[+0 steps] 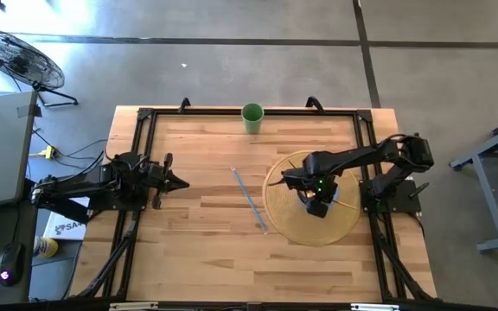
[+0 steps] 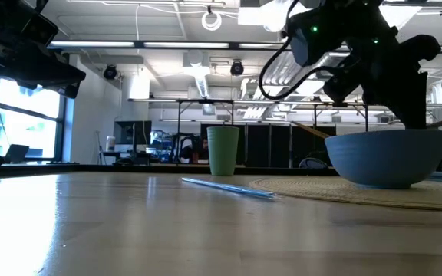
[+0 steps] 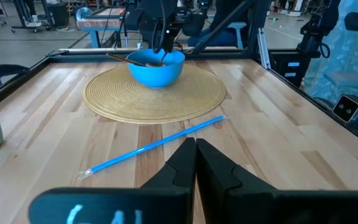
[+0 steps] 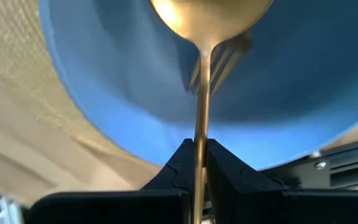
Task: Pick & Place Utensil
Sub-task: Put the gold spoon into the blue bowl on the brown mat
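You have a gold spoon (image 4: 209,18) in a blue bowl (image 3: 156,67), a tan woven mat (image 3: 154,99), a blue straw (image 3: 151,146), a green cup (image 1: 252,117), and a light wood-grain counter (image 1: 197,233).

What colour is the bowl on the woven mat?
Blue; the bowl shows best in the left wrist view.

Grey concrete floor (image 1: 232,78), floor fan (image 1: 15,56)

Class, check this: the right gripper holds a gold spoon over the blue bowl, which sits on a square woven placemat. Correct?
Not quite: the woven straw placemat is round, as the high view shows. The right gripper does hold the gold metal spoon over the blue bowl.
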### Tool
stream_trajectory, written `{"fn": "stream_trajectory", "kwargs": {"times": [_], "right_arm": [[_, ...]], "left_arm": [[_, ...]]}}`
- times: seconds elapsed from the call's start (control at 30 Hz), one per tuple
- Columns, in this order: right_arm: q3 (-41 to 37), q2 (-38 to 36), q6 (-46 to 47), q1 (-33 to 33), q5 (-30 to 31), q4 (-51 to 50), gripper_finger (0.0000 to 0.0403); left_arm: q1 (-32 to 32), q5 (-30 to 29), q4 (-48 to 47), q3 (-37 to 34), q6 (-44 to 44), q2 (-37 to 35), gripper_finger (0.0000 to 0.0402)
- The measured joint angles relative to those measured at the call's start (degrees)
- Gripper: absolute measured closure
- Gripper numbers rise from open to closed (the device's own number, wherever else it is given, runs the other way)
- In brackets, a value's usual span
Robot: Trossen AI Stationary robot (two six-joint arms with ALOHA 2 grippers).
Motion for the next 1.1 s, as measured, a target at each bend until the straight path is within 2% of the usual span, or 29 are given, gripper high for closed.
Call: {"fn": "stream_trajectory", "kwargs": {"times": [0.3,0.5,0.67,1.1], "right_arm": [[-2.4,-0.1,-0.1,0.2,-0.4,2.4,0.039],[-5.7,-0.1,1.3,0.3,0.3,4.7,0.0365],[-5.3,-0.1,1.4,0.3,2.1,4.0,0.0347],[-3.6,-0.1,2.0,0.3,4.7,4.2,0.0338]], "left_arm": [[0.0,0.0,0.0,0.0,0.0,0.0,0.0392],[0.0,0.0,0.0,0.0,0.0,0.0,0.0392],[0.0,0.0,0.0,0.0,0.0,0.0,0.0392],[0.0,0.0,0.0,0.0,0.0,0.0,0.0392]]}}
